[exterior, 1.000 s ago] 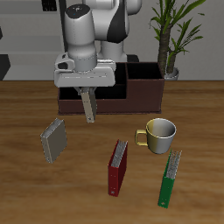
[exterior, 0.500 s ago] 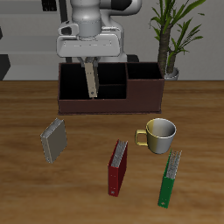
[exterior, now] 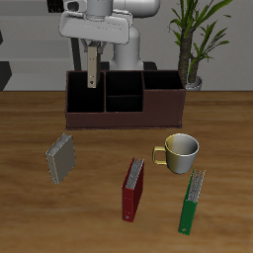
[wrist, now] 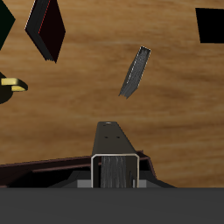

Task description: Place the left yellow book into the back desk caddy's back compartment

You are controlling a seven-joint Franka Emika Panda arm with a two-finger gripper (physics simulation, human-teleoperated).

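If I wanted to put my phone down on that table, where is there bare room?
Bare wood lies between the caddy and the books, and in front of the grey book. It is crowded around the mug, red book and green book.

We see only a little of the jaws: in the exterior view the book (exterior: 92, 65) hangs from under the arm, its top hidden there. In the wrist view, the mug (wrist: 11, 85) and red book (wrist: 45, 27) are cut off by the edges.
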